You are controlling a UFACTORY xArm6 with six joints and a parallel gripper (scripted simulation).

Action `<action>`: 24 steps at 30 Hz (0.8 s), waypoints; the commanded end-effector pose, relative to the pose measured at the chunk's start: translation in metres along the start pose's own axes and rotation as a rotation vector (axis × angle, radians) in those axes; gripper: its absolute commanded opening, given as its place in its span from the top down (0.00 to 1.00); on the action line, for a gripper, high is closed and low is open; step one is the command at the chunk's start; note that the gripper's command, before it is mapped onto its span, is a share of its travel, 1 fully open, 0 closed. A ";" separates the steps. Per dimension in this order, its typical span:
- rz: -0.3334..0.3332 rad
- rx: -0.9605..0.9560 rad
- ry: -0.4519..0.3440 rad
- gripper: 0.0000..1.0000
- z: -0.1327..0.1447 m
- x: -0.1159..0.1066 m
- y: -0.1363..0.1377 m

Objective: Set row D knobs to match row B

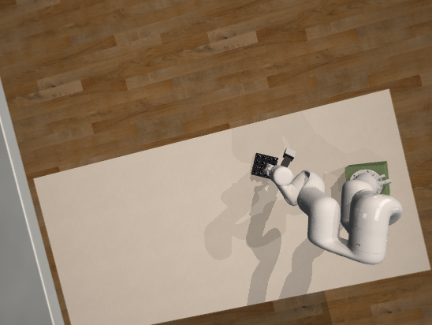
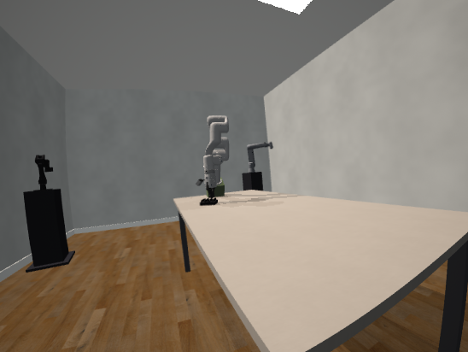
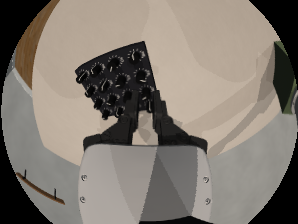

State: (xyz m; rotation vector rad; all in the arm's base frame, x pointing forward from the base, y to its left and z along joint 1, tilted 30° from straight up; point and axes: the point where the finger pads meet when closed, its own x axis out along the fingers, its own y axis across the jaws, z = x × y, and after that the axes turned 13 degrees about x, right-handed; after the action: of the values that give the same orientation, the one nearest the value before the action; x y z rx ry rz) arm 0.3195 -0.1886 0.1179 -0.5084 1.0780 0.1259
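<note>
The black knob box stands on the table, with several rows of black knobs with white lines and white marks around them. My gripper points down at the box side nearest the arm. Its two dark fingers stand a little apart, with a gap visible between them. A knob at the box's edge column shows between the fingertips; contact cannot be told. The fingers partly hide neighbouring knobs. Printed names and the socket are too small or hidden to make out, so I cannot tell which row this is.
The arm's green base block stands on the table. A pale block on a dark bracket sticks out beside the wrist. The table's long edge lies beyond the box. Two other arms stand on black pedestals away from the table.
</note>
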 end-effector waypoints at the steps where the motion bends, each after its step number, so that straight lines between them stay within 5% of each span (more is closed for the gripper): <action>1: -0.002 0.000 -0.002 0.81 0.001 0.001 -0.001; 24: -0.002 0.000 -0.001 0.81 0.001 0.011 -0.001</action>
State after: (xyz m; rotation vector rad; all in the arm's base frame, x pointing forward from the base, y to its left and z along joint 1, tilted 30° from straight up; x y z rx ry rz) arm 0.3246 -0.1902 0.1087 -0.5083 1.0791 0.1259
